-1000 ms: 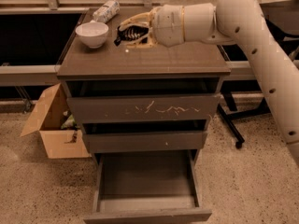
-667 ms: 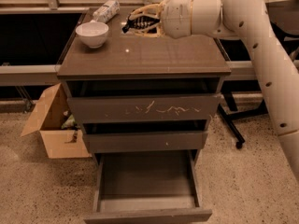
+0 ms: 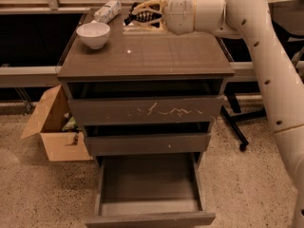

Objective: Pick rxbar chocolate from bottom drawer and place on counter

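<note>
Bar (image 3: 131,19), dark and flat, clenched in the pincer (image 3: 138,15) at the far edge of the desk (image 3: 156,56). It is held presumably for set-down, though contact with the surface cannot be told. Far left on the desk are a white bowl (image 3: 93,34), apparently empty, and a packet (image 3: 107,11) beyond it. Below, the bottom drawer (image 3: 147,179) stands open with nothing visible inside. On the floor at left is an open box (image 3: 52,127), contents unclear.
</note>
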